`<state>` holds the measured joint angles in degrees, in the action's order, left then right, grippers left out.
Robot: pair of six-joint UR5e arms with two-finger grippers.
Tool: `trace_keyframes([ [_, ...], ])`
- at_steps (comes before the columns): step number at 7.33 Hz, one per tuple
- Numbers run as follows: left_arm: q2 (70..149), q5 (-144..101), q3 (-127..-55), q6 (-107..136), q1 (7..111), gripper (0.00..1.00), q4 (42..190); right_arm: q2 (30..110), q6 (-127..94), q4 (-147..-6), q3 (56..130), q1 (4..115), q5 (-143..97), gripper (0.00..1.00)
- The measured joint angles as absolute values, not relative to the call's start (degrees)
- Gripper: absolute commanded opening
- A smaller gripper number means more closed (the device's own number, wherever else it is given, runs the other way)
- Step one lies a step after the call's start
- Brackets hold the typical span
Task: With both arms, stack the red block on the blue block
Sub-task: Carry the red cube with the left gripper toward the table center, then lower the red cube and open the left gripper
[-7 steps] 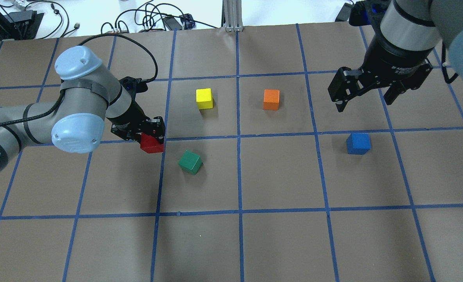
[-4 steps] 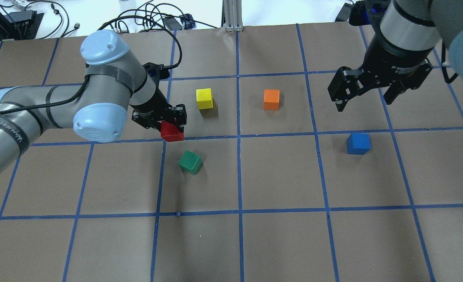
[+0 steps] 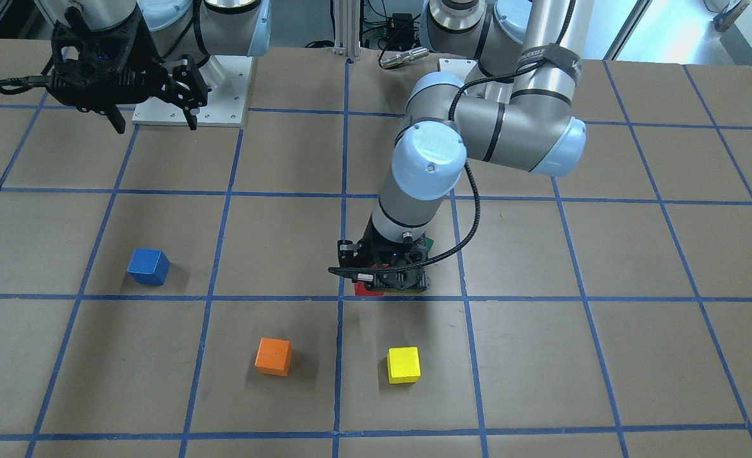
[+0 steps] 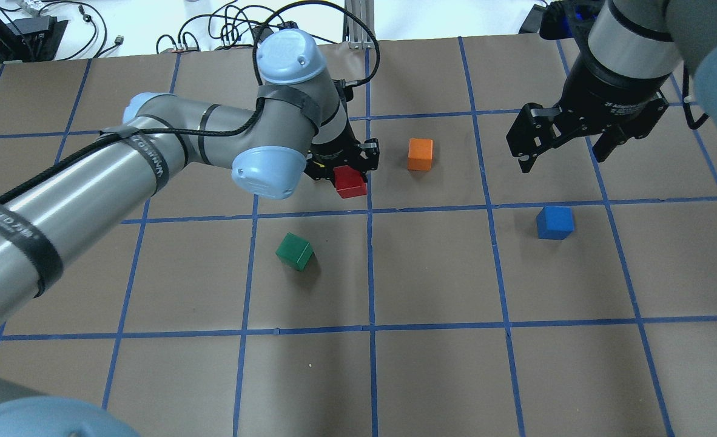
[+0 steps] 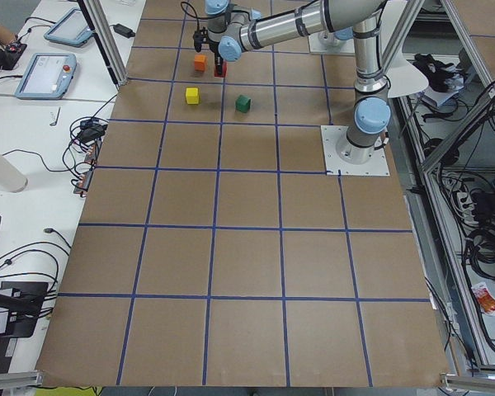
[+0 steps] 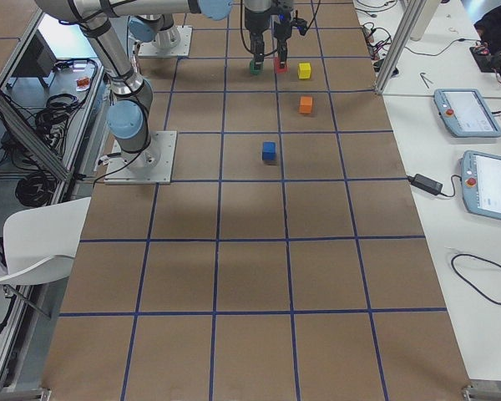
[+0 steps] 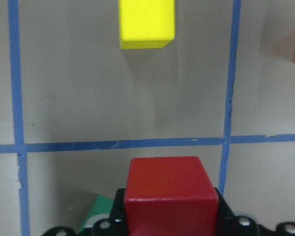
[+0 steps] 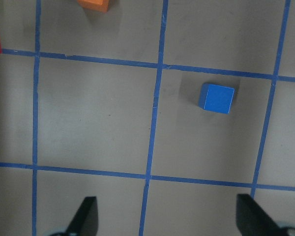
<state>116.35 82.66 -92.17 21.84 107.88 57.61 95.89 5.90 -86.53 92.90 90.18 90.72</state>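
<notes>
My left gripper [image 4: 351, 175] is shut on the red block [image 4: 350, 182] and holds it a little above the table, between the yellow and orange cubes. The left wrist view shows the red block [image 7: 171, 189] between the jaws. The blue block [image 4: 555, 222] sits alone on the table at the right; it also shows in the right wrist view [image 8: 217, 98] and the front view [image 3: 148, 266]. My right gripper [image 4: 565, 159] is open and empty, raised above the table behind the blue block.
An orange cube [image 4: 420, 154] sits just right of the held red block. A green cube [image 4: 295, 251] lies nearer the robot, to the left. A yellow cube [image 3: 403, 364] is hidden by my left arm in the overhead view. Blue tape lines grid the brown table.
My left arm has carried the red block to the right and farther from the robot, from left of the green cube to beside the orange cube. The right arm has not moved.
</notes>
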Motion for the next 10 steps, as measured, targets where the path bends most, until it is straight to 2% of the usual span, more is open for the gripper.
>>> trace_keyframes([
  [3,122.32,84.66,-89.69,24.37,111.05,0.00,57.39,95.89,5.97,-86.65,92.90,90.17,90.61,1.00],
  [4,123.20,84.78,-89.61,24.50,111.34,0.47,57.39,95.89,5.96,-86.66,92.90,90.13,90.54,1.00],
  [5,123.85,84.88,-89.60,24.50,111.51,0.99,57.39,95.89,5.92,-86.66,92.90,90.10,90.51,1.00],
  [10,122.31,88.62,-88.98,23.62,111.16,1.00,59.25,96.05,5.98,-85.83,92.63,89.97,90.85,1.00],
])
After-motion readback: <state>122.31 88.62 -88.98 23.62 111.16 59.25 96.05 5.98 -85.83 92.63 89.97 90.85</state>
